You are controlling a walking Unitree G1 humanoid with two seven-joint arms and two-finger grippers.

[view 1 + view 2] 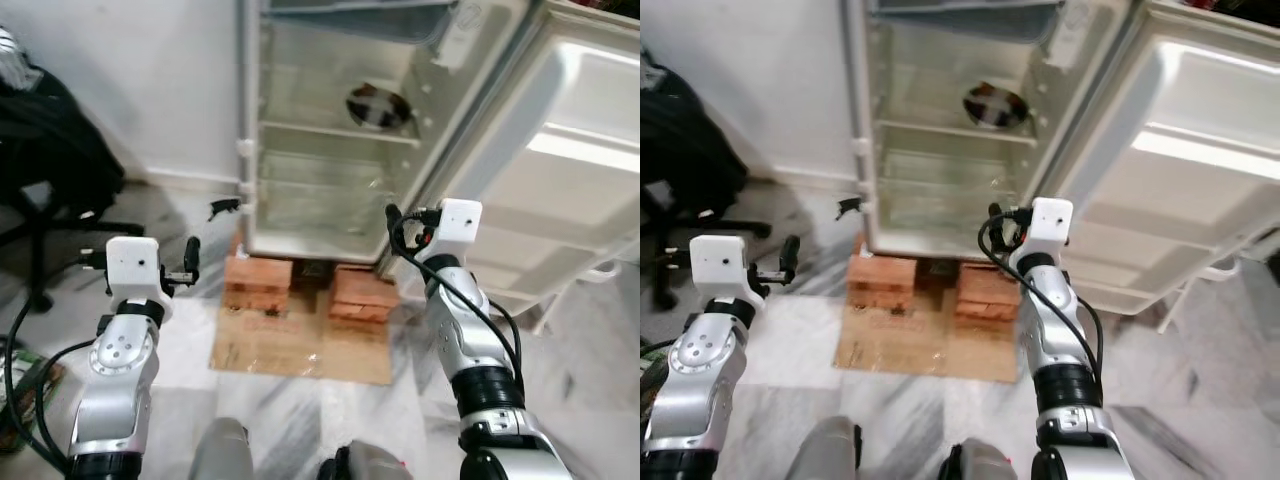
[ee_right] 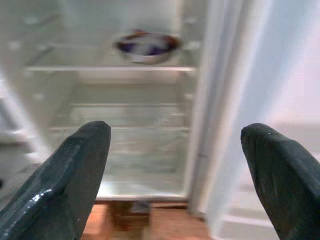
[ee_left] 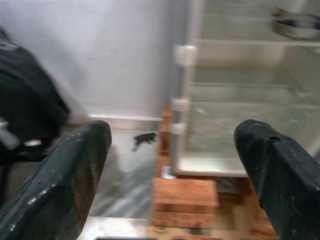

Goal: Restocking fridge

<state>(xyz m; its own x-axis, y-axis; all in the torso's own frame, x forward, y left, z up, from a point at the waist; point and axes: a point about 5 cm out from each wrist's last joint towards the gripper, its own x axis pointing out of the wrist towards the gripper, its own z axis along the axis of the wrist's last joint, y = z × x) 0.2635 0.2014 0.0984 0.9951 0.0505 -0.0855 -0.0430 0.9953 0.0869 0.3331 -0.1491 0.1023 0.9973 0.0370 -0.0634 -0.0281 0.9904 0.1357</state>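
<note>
The white fridge [image 1: 252,120] stands open ahead of me, its door [image 1: 560,170] swung out to the right. Inside, a dark-rimmed bowl [image 1: 378,105] sits on a glass shelf [image 1: 330,132]; the lower shelves look bare. My left gripper [image 1: 186,264] is raised low on the left, short of the fridge, open with nothing between its fingers [image 3: 75,170]. My right gripper [image 1: 395,218] is held up near the fridge's lower right corner, open and holding nothing. The right wrist view looks at the bowl [image 2: 147,47] past its fingers [image 2: 75,170].
The fridge rests on two stacks of red bricks [image 1: 258,283] [image 1: 362,295] over a sheet of cardboard [image 1: 300,345]. A black office chair [image 1: 40,170] stands at the left by the wall. A small black object [image 1: 225,207] lies on the marble floor. Cables [image 1: 20,390] trail at lower left.
</note>
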